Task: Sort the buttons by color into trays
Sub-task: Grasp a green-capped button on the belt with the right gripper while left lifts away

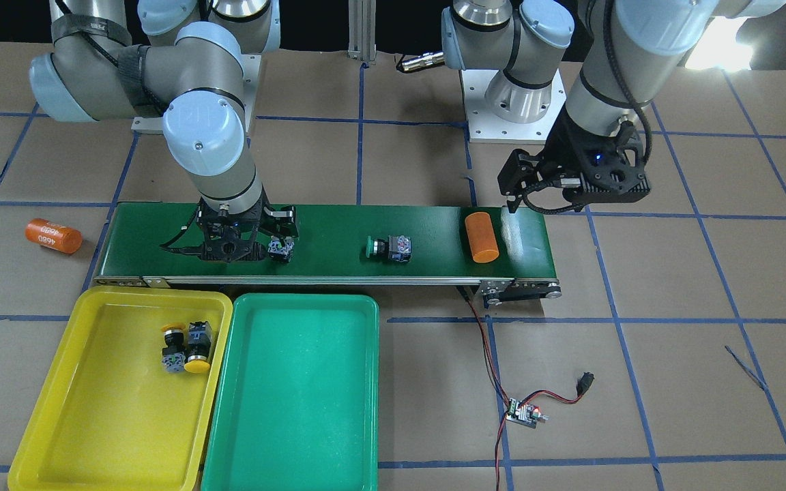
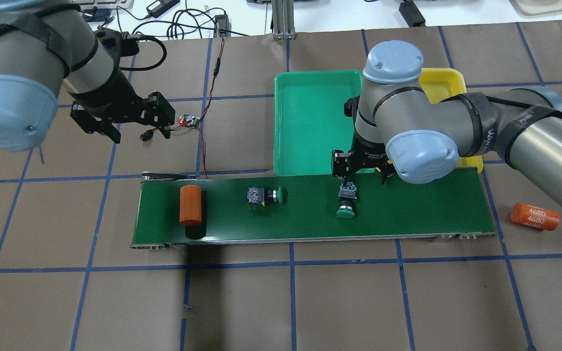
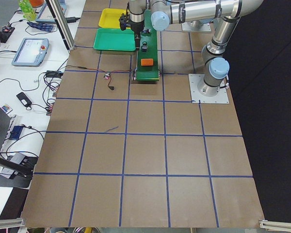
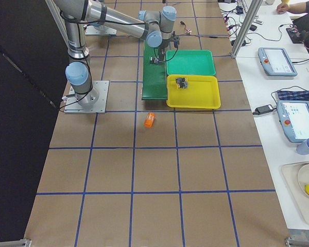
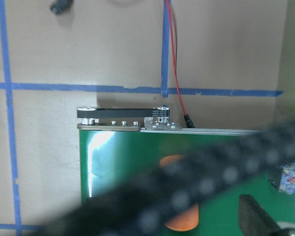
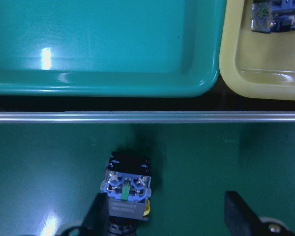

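A green-capped button (image 2: 347, 200) lies on the belt under my right gripper (image 6: 169, 221). The gripper is open, and the button (image 6: 127, 189) sits between its spread fingers, closer to the left one. A second green button (image 1: 389, 247) lies mid-belt. Two yellow buttons (image 1: 185, 348) lie side by side in the yellow tray (image 1: 106, 423). The green tray (image 1: 297, 395) beside it holds nothing. My left gripper (image 2: 103, 130) hangs open above the belt's other end, holding nothing.
The dark-green conveyor belt (image 1: 338, 228) carries an orange cylinder (image 1: 480, 236) near the left arm's end. Another orange cylinder (image 1: 53, 236) lies on the table beyond the belt's other end. A small controller board (image 1: 525, 412) with red and black wires sits near the belt's motor.
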You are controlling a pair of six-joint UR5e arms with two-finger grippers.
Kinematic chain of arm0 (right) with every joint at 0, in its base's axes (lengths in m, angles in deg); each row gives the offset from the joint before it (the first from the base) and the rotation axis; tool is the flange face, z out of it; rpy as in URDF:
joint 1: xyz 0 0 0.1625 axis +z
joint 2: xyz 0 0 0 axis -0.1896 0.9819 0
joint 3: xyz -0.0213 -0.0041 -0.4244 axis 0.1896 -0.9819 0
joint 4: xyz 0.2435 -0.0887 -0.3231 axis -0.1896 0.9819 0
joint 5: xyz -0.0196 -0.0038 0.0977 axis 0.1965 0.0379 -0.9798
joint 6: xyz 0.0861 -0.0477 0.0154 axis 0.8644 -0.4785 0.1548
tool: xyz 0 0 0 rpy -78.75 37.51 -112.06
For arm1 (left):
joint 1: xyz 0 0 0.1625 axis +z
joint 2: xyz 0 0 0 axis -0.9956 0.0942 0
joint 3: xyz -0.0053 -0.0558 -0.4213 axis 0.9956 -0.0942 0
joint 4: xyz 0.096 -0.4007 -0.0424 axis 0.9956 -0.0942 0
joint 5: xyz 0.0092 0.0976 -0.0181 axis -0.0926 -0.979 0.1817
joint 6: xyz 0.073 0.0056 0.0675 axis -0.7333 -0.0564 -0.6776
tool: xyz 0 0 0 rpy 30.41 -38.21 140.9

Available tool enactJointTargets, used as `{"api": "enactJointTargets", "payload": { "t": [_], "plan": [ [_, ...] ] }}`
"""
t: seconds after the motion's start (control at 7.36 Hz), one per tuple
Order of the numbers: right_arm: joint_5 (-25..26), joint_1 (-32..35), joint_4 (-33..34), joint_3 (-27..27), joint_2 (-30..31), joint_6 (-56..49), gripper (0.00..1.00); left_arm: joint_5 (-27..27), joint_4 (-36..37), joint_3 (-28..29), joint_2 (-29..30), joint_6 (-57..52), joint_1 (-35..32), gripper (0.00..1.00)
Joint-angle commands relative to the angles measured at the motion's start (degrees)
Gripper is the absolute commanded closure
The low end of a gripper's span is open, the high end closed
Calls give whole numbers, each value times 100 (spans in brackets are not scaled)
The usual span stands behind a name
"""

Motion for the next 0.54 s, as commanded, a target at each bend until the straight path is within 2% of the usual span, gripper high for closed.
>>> {"api": "enactJointTargets", "payload": {
  "t": [0.0, 0.14, 0.41],
  "plan": [
    [-18, 8, 0, 112, -9, 15, 16, -109, -515, 494, -70, -18, -52, 0],
    [-18, 8, 114, 235, -17, 7, 17, -127, -489, 546, 129, -10, -61, 0],
    [-9, 8, 526, 542, -9, -2, 18, -13, -541, 634, 70, 147, -44, 0]
  ]
}}
